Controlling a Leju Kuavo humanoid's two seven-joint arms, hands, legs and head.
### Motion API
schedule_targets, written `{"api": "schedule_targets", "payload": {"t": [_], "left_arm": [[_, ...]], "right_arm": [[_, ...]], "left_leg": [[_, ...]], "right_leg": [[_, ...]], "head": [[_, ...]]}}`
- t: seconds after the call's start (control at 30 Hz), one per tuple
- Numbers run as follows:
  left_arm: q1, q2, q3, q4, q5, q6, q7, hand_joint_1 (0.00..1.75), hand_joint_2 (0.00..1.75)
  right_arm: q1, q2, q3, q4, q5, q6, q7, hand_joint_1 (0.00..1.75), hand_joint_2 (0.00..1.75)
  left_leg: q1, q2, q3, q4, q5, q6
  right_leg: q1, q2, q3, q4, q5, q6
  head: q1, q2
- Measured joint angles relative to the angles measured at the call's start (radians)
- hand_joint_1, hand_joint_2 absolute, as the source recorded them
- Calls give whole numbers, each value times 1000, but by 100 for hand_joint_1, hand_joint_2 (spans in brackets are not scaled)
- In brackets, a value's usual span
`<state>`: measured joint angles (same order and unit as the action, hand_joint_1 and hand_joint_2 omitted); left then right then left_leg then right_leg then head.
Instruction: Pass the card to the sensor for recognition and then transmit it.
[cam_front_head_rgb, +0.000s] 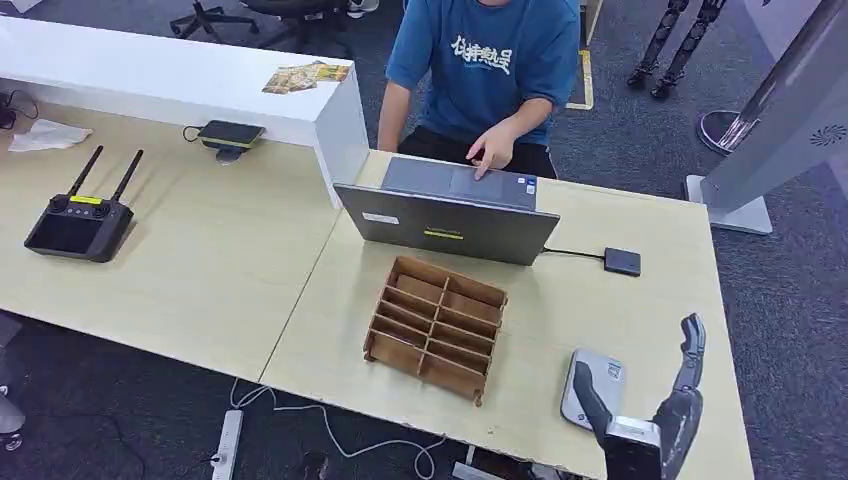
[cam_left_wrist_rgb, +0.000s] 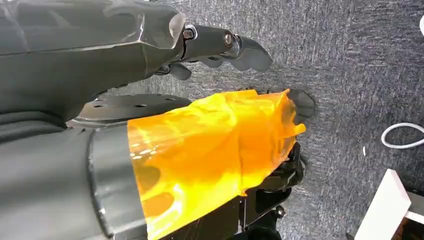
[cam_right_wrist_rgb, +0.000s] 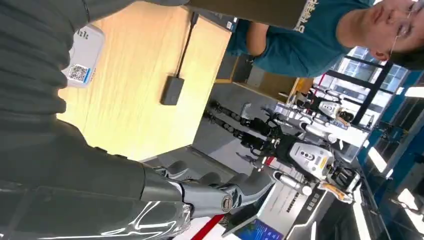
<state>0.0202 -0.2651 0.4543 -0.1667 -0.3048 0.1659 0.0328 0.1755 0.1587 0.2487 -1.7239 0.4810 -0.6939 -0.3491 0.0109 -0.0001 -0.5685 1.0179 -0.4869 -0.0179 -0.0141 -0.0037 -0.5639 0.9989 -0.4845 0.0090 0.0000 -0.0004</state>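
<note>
You see right hand (cam_front_head_rgb: 655, 405) w/ fingers spread, empty, beside the card (cam_front_head_rgb: 592, 386) on desk (cam_front_head_rgb: 250, 280): thin, stiff, probably slippery, so take its edges; left hand (cam_left_wrist_rgb: 220, 47) fingers: cannot tell.

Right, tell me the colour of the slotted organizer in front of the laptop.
Brown, like unpainted wood. The slotted organizer shows best in the head view.

The table (cam_front_head_rgb: 230, 270) is showing a pale, matt wood-grain surface. The divided rack (cam_front_head_rgb: 436, 325) is presenting as thin brown board, unfinished. The laptop (cam_front_head_rgb: 447, 222) is showing a smooth grey metallic lid. The card (cam_front_head_rgb: 592, 386) is looking like smooth light plastic. The floor (cam_left_wrist_rgb: 350, 65) is showing rough grey carpet.
</note>
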Motion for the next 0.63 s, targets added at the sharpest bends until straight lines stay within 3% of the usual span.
{"api": "schedule_targets", "payload": {"t": [0.63], "left_arm": [[0,0,0,-1,-1,0,0,0,0]], "right_arm": [[1,0,0,0,0,0,-1,0,175]], "left_leg": [[0,0,0,0,0,0]], "right_leg": [[0,0,0,0,0,0]], "head": [[0,0]]}}
